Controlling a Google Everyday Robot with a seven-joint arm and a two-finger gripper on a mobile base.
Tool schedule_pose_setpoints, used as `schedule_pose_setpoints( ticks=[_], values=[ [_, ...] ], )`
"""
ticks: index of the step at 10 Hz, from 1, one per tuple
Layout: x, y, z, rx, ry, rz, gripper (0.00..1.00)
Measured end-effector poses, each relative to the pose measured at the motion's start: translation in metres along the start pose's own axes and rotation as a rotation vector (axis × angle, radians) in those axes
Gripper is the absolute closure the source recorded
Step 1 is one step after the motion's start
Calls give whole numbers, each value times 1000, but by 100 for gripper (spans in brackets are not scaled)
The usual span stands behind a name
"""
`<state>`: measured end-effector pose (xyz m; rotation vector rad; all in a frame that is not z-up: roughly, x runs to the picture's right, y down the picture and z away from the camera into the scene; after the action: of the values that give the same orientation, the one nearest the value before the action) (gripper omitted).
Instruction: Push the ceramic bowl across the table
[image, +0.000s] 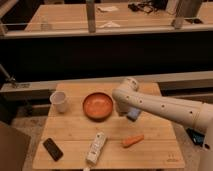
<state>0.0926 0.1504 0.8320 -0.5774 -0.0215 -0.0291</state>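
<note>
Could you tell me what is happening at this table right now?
The robot's arm reaches in from the right; its gripper sits low, just right of the ceramic bowl on the wooden table. Contact cannot be told. A white cup stands left of the bowl; a dark phone, a white power strip and a carrot lie nearer the front edge.

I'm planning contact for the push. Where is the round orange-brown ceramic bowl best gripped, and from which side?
Probably the rim section nearest the gripper, coming from that side and above. The round orange-brown ceramic bowl sits upright, so its raised rim is the one edge to pinch, and the gripper hangs just beside it.
</note>
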Motion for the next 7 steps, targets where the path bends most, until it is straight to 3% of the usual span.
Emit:
schedule_pose_setpoints(
  ticks=[7],
  values=[
    [-19,-18,11,0,-6,-28,87]
  ],
)
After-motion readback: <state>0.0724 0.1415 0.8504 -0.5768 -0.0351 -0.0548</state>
